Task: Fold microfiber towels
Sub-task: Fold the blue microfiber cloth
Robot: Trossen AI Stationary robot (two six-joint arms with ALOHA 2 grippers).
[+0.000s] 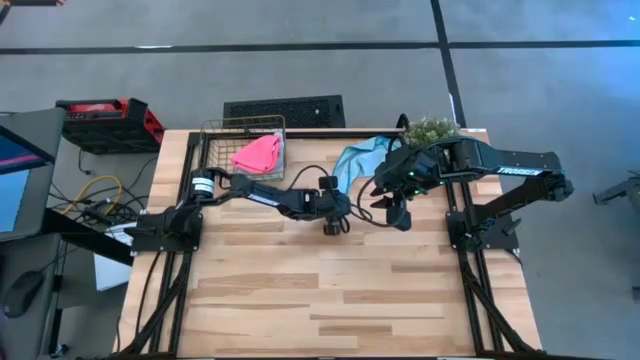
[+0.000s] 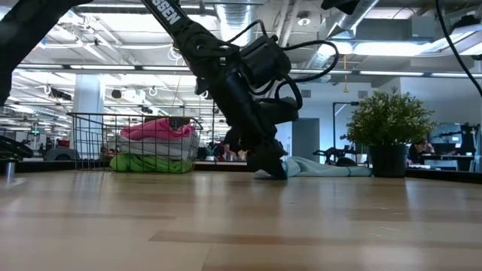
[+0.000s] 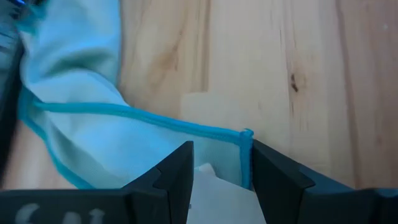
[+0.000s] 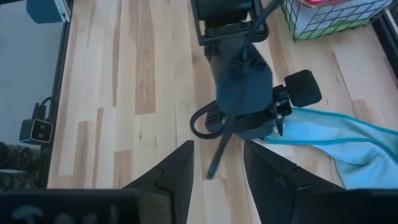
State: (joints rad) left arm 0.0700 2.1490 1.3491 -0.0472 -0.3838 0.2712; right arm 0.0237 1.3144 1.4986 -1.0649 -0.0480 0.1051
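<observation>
A light teal-blue towel lies rumpled on the table at the far middle; it also shows in the low view. My left gripper is low at its near corner, open, with one finger on either side of that corner. My right gripper hovers open and empty just to the right, looking at the left gripper and the towel. The pink towel lies in a wire basket, on top of a pale one and a green one. My left gripper points down at the towel's near corner, where the darker hemmed edge ends. Its open fingers straddle the cloth, which lies flat on the wood. I cannot tell whether the fingertips touch it.
The wire basket stands at the table's far left. A small potted plant stands at the far right, close behind the right arm. A black keyboard lies beyond the far edge. Bare wood fills the near half.
</observation>
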